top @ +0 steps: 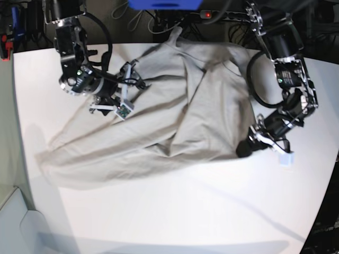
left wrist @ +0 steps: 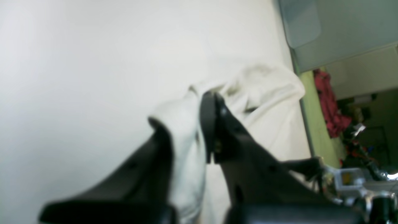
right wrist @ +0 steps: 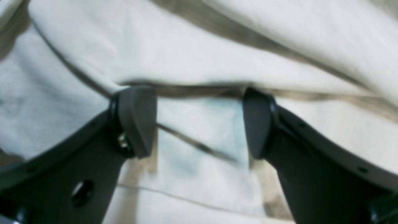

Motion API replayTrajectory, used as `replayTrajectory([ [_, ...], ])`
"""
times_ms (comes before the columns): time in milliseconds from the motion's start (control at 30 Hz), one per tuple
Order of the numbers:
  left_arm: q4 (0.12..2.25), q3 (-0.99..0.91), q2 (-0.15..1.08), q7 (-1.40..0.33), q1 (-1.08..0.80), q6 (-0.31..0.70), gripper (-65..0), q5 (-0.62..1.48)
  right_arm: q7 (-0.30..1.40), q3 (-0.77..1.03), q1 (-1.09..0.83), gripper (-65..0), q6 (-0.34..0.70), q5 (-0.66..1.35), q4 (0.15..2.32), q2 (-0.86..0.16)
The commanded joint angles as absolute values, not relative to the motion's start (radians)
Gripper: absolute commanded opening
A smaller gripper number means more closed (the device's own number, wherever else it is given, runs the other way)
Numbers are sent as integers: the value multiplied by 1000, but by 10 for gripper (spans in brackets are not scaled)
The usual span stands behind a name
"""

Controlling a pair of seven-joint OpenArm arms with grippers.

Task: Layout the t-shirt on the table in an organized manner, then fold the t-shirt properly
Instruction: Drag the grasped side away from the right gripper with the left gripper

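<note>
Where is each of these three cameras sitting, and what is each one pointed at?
Base view: up high, looking down on the table, the t-shirt and both arms.
Left wrist view: on the left arm, looking along the left gripper, shut on a fold of t-shirt above the table.
Right wrist view: on the right arm, close over t-shirt, looking between the open fingers of the right gripper.
Shared: the t-shirt shows in all three; the base view also shows the left gripper at the shirt's edge.
</note>
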State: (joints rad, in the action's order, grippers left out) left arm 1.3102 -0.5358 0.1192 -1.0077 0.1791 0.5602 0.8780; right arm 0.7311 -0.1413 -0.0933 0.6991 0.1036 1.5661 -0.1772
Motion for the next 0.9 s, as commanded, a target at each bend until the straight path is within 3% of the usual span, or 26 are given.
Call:
replayTrajectory([
  [0, 1383, -538, 128, -983, 196, 575, -646, 915, 788, -140, -99, -210, 698, 77, 1564, -186],
  [267, 1730, -464, 125, -984, 193, 483, -646, 906, 788, -140, -99, -210, 698, 77, 1564, -189],
  [533, 1606, -202, 114, -972, 173, 478, -646, 645, 789, -140, -99, -210, 698, 77, 1564, -191],
  [667, 1488, -252, 102, -972, 151, 486, -646, 599, 789, -140, -99, -210, 698, 77, 1564, -191],
  [867, 1475, -380, 136, -972, 128, 489, -646, 605, 788, -143, -99, -210, 698, 77, 1564, -191],
])
